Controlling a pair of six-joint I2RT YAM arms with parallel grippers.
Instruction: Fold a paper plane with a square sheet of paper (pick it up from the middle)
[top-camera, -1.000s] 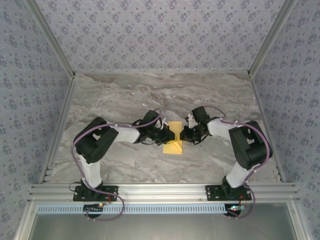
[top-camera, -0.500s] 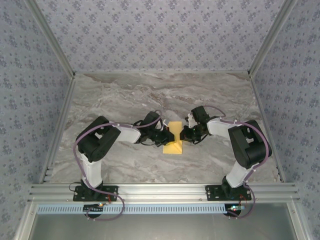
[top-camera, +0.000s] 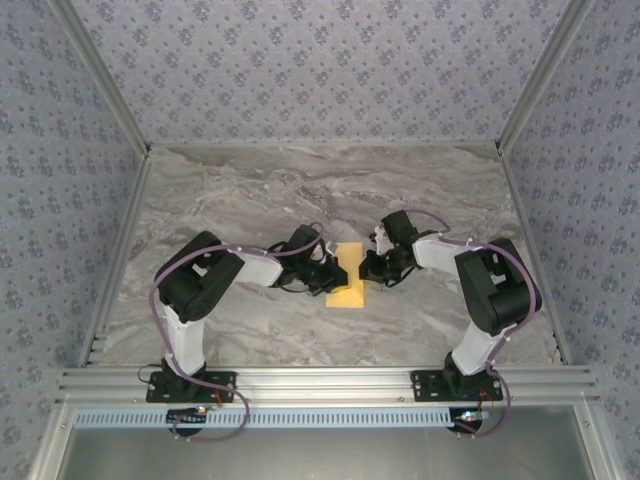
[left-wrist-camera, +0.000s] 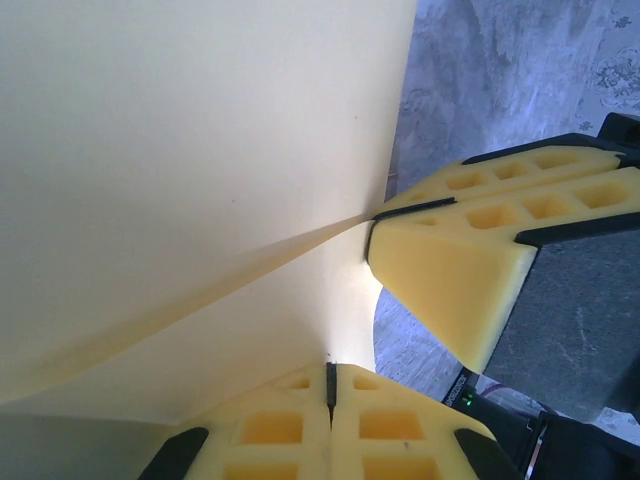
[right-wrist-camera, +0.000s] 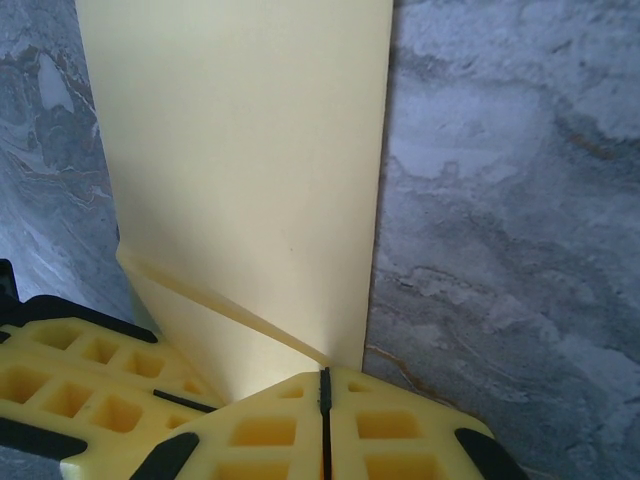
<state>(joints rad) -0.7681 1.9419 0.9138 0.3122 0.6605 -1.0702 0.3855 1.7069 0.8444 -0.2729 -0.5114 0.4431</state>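
**Q:** You're remoting the two-arm rig, right? What's on your screens?

**A:** Yep. Nearest to me is the aluminium rail (top-camera: 320, 380) with both arm bases bolted to it. Further in, the arms bend toward each other and meet. My left gripper (top-camera: 328, 272) is squeezed together on a folded flap of the yellow paper (top-camera: 348, 278), well in from its left edge. On its wrist cam the pads are closed, with the sheet caught in the seam.

**Q:** And the other side?

**A:** Same deal: the right gripper (top-camera: 366, 266) is pinching the paper near its right edge, pads tight on it. So the paper sits between the two of them, around the middle of the marble table (top-camera: 300, 190). It's folded — a crease runs off diagonally from the pinch. I can't tell whether it's lifted or touching the marble. Behind it there's more marble, then the flowered wallpaper (top-camera: 320, 70).
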